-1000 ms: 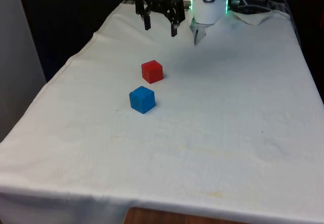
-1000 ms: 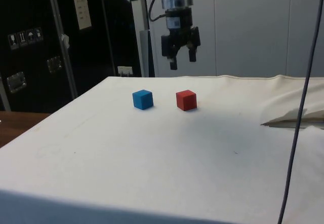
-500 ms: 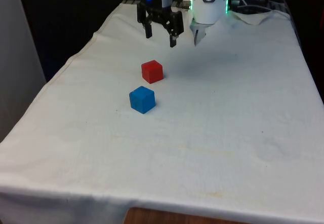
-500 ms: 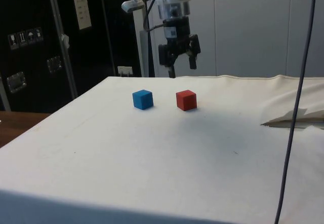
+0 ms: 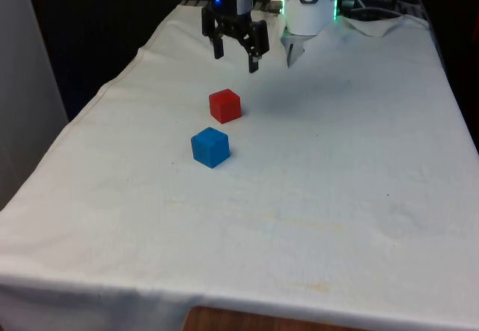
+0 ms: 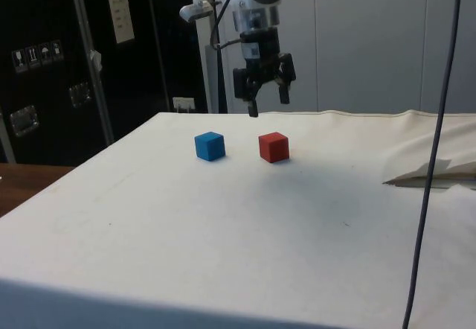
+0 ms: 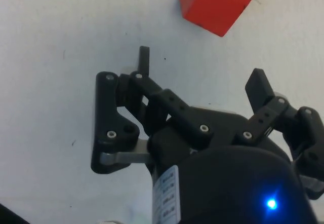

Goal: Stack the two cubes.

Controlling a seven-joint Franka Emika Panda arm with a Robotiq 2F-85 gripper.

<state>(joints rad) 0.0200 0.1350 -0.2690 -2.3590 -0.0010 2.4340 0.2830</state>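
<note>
Hovering above the bench (image 5: 337,196), the claw (image 5: 235,55) hung with its two fingers spread wide and nothing between them. It sat a little beyond the red cube (image 5: 224,105), nearer the robot's end, and well clear of the cloth. In the wrist view the red cube (image 7: 216,3) lay ahead of the fingertips (image 7: 144,57), outside the gap and turned at an angle to them.

The blue cube (image 5: 210,147) stood just beside the red one, a bit nearer the front camera, the two apart and not touching. From the side, the blue cube (image 6: 210,146) and the red cube (image 6: 274,147) rested flat on the cloth with a plain gap between them, and the claw (image 6: 264,104) floated above and behind the red one.

The step in hand looked like lining up over the red cube for a pick. To do it well, I judged the claw should shift until the cube sat centred in the gap, and turn at the wrist so the fingers met two flat faces rather than corners. Coming straight down would keep it from nudging the blue neighbour, and closing around the cube's middle should keep it level for stacking.
</note>
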